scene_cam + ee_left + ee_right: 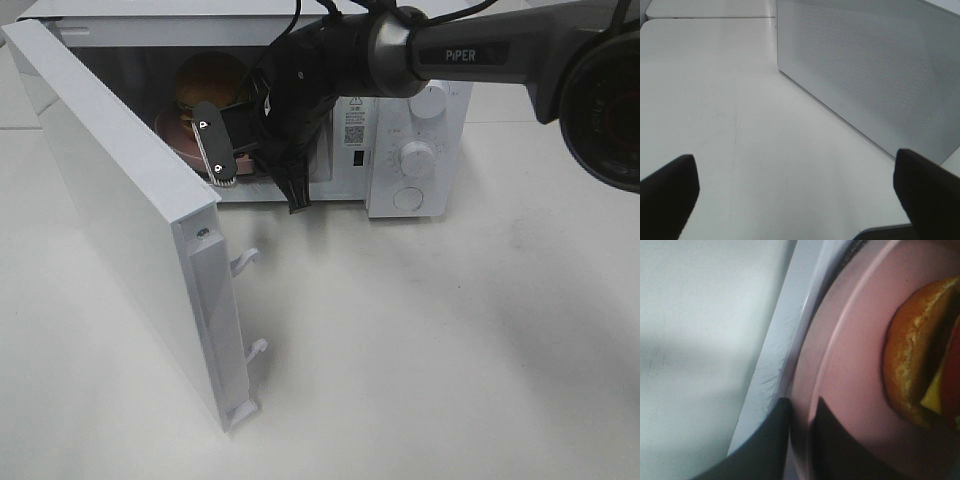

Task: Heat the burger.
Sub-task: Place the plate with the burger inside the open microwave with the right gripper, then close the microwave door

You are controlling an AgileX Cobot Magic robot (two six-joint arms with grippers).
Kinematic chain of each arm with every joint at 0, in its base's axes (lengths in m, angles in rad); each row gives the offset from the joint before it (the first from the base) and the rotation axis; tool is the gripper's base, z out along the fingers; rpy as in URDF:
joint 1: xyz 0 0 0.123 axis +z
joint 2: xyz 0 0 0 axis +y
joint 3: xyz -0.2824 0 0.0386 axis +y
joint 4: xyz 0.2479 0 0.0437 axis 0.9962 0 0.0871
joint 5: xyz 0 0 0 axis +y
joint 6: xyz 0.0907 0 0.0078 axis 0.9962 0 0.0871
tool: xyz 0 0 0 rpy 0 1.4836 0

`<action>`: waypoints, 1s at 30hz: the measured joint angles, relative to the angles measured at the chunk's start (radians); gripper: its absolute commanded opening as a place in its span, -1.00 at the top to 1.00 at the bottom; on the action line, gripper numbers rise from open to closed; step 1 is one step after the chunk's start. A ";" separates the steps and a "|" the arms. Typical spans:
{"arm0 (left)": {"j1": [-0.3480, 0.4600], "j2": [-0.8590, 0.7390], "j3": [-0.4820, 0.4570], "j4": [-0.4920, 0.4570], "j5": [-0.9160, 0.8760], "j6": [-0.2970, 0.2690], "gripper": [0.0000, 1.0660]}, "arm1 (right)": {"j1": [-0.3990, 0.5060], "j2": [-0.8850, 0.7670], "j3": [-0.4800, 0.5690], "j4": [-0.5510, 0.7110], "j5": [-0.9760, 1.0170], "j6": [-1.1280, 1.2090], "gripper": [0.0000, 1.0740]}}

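Item one, your burger (pixel 205 85): glossy brown bun, red and yellow filling showing at its edge in the right wrist view, sitting on a pink plate (pixel 850 365) inside the cavity of the white microwave (pixel 455 120). Item two, the microwave's door (pixel 120 220): swung wide open towards the left of the high view, two latch hooks (pixel 247 262) jutting from its free edge. Item three, the control panel: two dials (pixel 417 158) one above the other, a round button below them. Item four, your right pincer (pixel 800 445): reached in through the opening on the black right arm (pixel 330 70), its two dark fingers (pixel 765 445) set narrowly apart with the plate's near rim between them; you cannot tell from these views whether they press on the rim. Item five, your left pincer (pixel 797 192): fingers spread wide, nothing between them, poised over the bare white table (pixel 450 350) near a white panel (pixel 865 65) covered in a fine dot pattern. The microwave stands on the same table.
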 measured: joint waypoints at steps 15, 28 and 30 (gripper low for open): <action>0.000 0.000 0.000 0.000 0.000 0.000 -0.83 | -0.001 -0.058 0.122 0.083 -0.074 0.085 -0.11; 0.000 0.000 0.000 0.000 0.000 0.000 -0.83 | -0.001 -0.170 0.271 0.089 -0.176 0.089 -0.43; 0.000 0.000 0.000 0.000 0.000 0.000 -0.83 | -0.001 -0.205 0.321 0.089 -0.177 0.089 -0.42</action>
